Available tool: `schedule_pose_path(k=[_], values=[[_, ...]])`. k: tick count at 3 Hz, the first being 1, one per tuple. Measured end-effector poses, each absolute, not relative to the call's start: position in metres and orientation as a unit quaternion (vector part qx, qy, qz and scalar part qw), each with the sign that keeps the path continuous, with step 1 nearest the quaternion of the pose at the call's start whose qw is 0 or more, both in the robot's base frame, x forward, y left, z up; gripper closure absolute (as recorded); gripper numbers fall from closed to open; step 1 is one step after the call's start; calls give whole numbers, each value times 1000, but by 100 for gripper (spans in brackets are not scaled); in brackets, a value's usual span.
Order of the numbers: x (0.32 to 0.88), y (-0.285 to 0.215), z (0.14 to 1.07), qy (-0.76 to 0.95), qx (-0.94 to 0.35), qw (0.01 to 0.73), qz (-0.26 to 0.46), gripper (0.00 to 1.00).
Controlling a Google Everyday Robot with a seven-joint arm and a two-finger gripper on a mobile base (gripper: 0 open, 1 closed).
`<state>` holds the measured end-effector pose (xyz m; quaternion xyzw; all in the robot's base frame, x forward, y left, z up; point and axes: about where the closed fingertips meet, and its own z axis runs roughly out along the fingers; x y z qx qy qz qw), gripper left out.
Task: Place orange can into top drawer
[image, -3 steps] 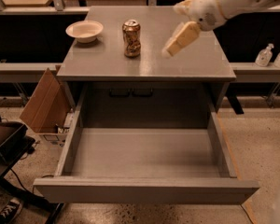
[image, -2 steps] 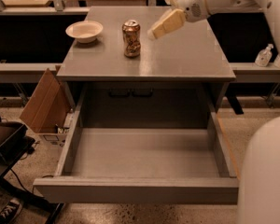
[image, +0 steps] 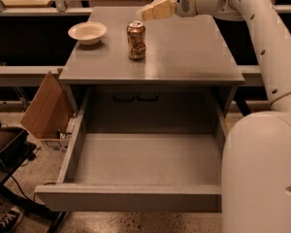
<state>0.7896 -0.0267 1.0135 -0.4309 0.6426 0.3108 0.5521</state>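
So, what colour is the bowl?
The bowl is cream, camera view; gripper hovers above and right of the orange can.

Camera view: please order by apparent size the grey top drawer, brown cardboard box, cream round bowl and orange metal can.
1. Wide grey top drawer.
2. Brown cardboard box.
3. Cream round bowl and dented orange metal can: about alike, so unranked.
The cream end effector hovers above and right of the can.

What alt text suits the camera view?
The robot's hand hangs over a grey cabinet, above and just right of an upright orange can, not touching it. A cream bowl sits left of the can; the top drawer below stands open, empty.
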Motion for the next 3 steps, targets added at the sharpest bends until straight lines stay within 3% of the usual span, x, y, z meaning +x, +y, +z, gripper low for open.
schedule_pose_path(k=[3], values=[[792,-29,986,656,-420,558,285,0]])
